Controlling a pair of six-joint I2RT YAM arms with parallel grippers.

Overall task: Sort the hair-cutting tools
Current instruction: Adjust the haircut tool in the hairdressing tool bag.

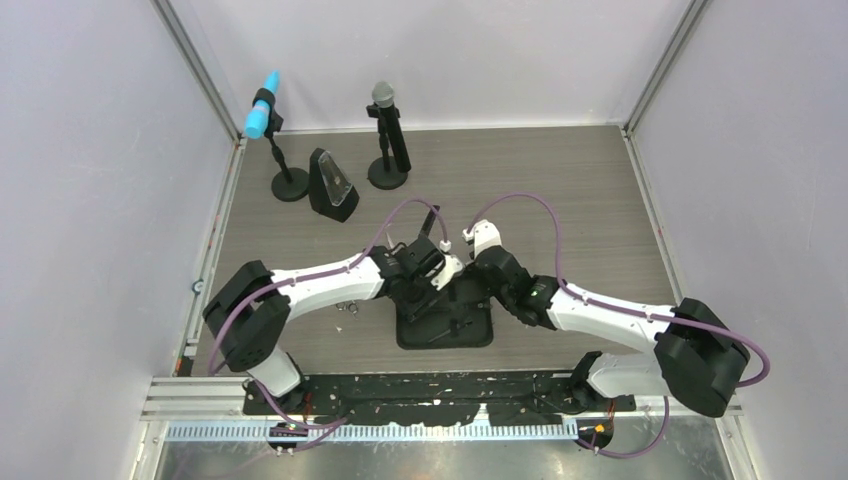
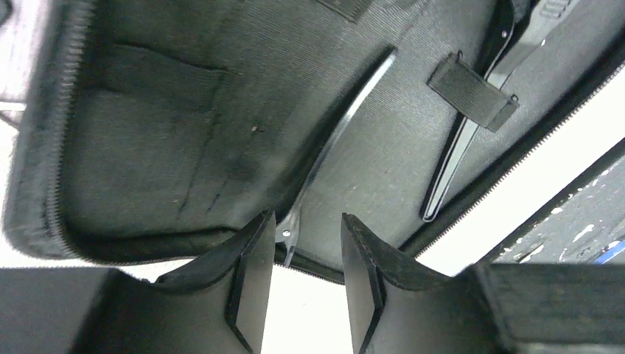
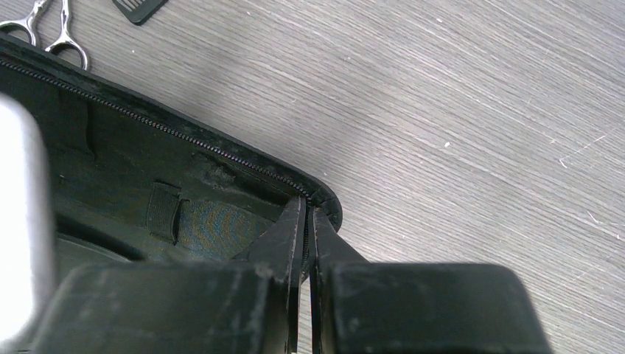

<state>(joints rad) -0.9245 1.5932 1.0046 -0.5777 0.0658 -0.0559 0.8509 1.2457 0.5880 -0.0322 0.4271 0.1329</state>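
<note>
My left pincer [image 2: 307,228] stands spread at six o'clock, the tail of a thin hair clip [image 2: 346,133] between its fingers and, I think, untouched. It runs toward one o'clock across the pouch [image 2: 147,147] lining. A second clip [image 2: 451,173] sits under a strap [image 2: 472,92]. My right pincer [image 3: 304,221] pinches the pouch rim. The scissors [image 3: 44,29] and comb [image 3: 140,7] lie on the tabletop [image 3: 442,110] at eleven o'clock. I judge I'm stowing clips, and next comes a careful squeeze on this one.

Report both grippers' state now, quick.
Left gripper: open, fingers apart over the black zippered pouch, with the end of a thin metal tool between them, not clamped.
Right gripper: shut on the pouch's zippered rim.
</note>
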